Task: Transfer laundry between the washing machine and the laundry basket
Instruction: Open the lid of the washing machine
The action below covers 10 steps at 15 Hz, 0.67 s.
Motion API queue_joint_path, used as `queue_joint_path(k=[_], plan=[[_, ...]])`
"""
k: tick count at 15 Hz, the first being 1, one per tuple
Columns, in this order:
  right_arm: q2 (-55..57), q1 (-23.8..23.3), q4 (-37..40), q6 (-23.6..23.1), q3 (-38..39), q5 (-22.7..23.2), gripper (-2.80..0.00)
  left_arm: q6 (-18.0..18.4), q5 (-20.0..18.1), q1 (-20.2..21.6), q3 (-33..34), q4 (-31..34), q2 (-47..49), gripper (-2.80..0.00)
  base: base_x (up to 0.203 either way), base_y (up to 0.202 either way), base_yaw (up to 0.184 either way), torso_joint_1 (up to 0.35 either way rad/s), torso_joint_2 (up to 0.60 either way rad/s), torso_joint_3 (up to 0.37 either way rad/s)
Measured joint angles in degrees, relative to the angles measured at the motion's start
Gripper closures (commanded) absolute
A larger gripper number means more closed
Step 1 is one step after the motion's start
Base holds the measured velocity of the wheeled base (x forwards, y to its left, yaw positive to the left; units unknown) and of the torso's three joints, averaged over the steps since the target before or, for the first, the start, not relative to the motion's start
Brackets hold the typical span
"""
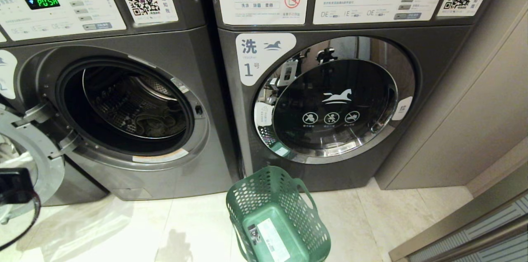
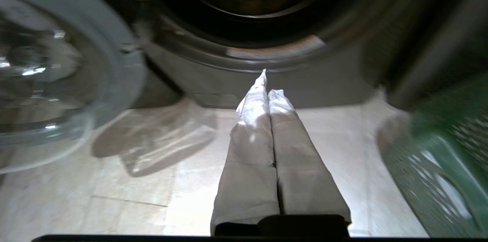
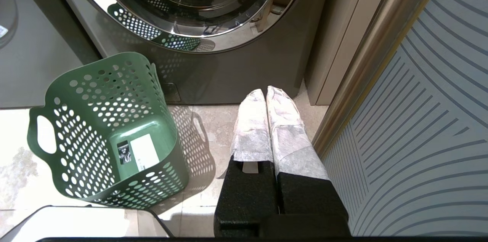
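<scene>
I see my left gripper (image 2: 268, 93) with fingers pressed together, empty, before the open washing machine (image 1: 123, 105); right gripper (image 3: 267, 99) likewise closed beside the basket (image 3: 110, 127).

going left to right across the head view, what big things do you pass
swung-open round glass washer door → open dark drum of the left grey washing machine → empty green perforated plastic laundry basket → closed mirrored round door of the right washer
</scene>
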Motion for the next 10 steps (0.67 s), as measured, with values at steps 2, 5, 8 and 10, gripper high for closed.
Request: queue_joint_path(k=[2,5,8,10], plan=[[0.0,0.0,0.0,0.0,0.0,0.0,0.0,-0.5,0.3,-7.8,7.8,0.3,-4.5,0.0,0.0,0.0,0.0,0.0,0.0,0.0],[0.0,0.0,0.0,0.0,0.0,0.0,0.0,-2.2,0.1,-14.0,17.0,6.0,-16.4,0.0,0.0,0.0,0.0,0.0,0.0,0.0],[0.0,0.0,0.0,0.1,0.0,0.0,0.0,-5.3,0.4,-18.0,19.0,22.4,-34.3,0.0,0.0,0.0,0.0,0.0,0.0,0.0],[0.0,0.0,0.0,0.1,0.0,0.0,0.0,-7.2,1.3,-21.0,20.0,31.9,-44.1,0.0,0.0,0.0,0.0,0.0,0.0,0.0]])
